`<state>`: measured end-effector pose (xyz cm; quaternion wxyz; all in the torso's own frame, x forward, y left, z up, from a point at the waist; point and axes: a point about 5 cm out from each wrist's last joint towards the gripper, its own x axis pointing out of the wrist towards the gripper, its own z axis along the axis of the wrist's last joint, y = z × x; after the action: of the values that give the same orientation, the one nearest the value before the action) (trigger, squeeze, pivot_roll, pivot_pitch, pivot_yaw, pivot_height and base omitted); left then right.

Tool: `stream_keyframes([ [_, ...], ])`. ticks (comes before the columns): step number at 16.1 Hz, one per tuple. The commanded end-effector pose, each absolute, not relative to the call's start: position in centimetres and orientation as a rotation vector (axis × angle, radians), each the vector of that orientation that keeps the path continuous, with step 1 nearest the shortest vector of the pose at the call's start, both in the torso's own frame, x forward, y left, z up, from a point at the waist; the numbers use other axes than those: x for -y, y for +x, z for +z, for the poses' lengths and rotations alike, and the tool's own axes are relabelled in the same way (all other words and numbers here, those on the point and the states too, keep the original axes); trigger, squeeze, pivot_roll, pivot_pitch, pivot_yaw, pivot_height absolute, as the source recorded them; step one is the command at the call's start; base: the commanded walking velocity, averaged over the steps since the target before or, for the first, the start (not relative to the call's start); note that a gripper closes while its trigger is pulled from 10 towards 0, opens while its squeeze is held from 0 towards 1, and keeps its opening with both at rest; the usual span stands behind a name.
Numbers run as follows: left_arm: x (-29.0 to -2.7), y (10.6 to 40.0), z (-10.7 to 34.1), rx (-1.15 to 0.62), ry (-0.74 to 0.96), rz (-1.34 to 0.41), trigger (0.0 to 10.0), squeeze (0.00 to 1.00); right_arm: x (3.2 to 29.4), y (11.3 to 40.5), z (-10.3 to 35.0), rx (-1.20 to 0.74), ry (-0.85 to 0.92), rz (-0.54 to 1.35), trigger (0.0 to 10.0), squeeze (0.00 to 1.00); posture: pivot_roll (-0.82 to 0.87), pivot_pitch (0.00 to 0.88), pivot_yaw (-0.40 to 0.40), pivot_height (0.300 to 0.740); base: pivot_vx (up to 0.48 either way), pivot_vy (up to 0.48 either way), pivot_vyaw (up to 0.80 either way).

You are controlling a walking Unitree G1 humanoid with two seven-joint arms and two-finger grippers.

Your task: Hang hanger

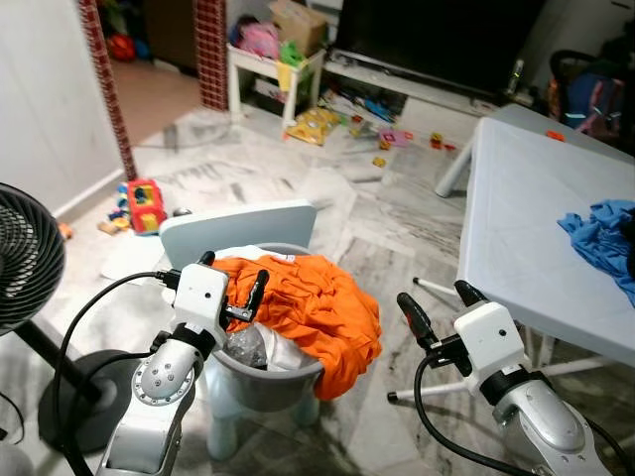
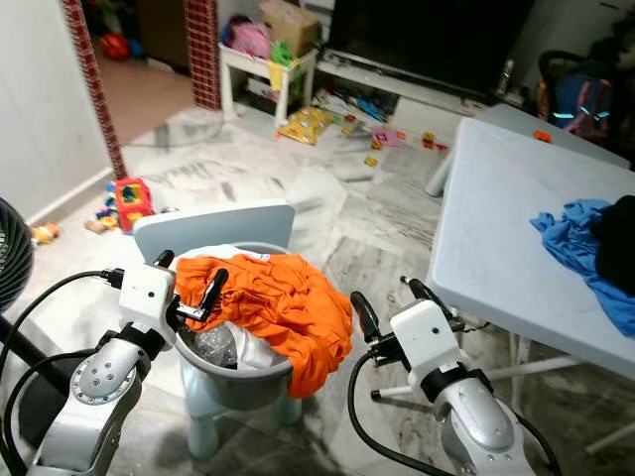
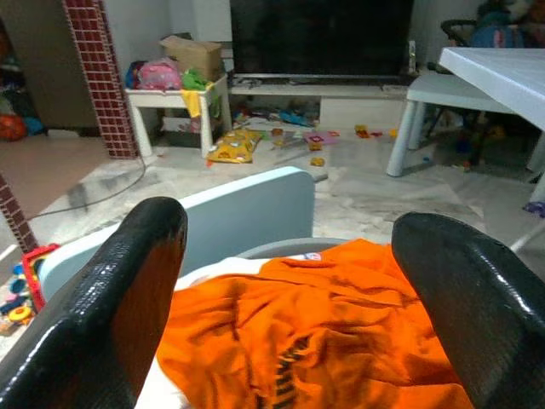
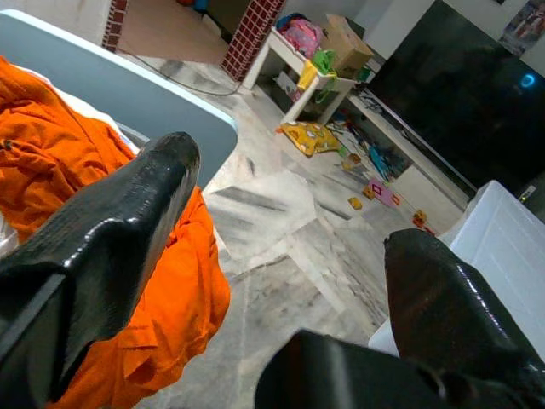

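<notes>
An orange garment [image 1: 308, 302] is heaped in a grey basket [image 1: 263, 382] and spills over its right rim. A white cloth and crumpled clear plastic lie under it. My left gripper [image 1: 234, 270] is open at the basket's left rim, its fingers [image 3: 128, 281] just above the orange garment [image 3: 324, 332]. My right gripper [image 1: 434, 295] is open in the air to the right of the basket, apart from the cloth, holding nothing. In the right wrist view the orange garment [image 4: 170, 315] hangs beside one finger. I see no hanger.
A pale chair back [image 1: 238, 223] stands behind the basket. A white table [image 1: 536, 218] at the right carries a blue cloth [image 1: 600, 233]. A black fan [image 1: 25, 258] stands at the left. Toys [image 1: 144, 205] lie scattered on the marble floor.
</notes>
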<state>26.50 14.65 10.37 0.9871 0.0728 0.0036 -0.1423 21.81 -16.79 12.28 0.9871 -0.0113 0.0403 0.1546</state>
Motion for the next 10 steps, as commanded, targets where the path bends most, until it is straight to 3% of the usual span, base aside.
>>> stream_keyframes([
  [1, -13.84, 26.58, 10.68, -0.001, 0.132, -0.313, 10.0, 0.0, 17.15, 21.65, 11.97, -0.102, -0.032, 0.309, 10.0, 0.0, 0.13, 0.0, -0.163, 0.74, 0.255, 0.0, 0.0],
  [10, -13.6, 26.47, 10.52, -0.025, 0.133, -0.332, 10.0, 0.0, 16.58, 21.23, 11.68, -0.115, -0.026, 0.329, 10.0, 0.0, 0.12, 0.0, -0.15, 0.74, 0.261, 0.0, 0.0],
])
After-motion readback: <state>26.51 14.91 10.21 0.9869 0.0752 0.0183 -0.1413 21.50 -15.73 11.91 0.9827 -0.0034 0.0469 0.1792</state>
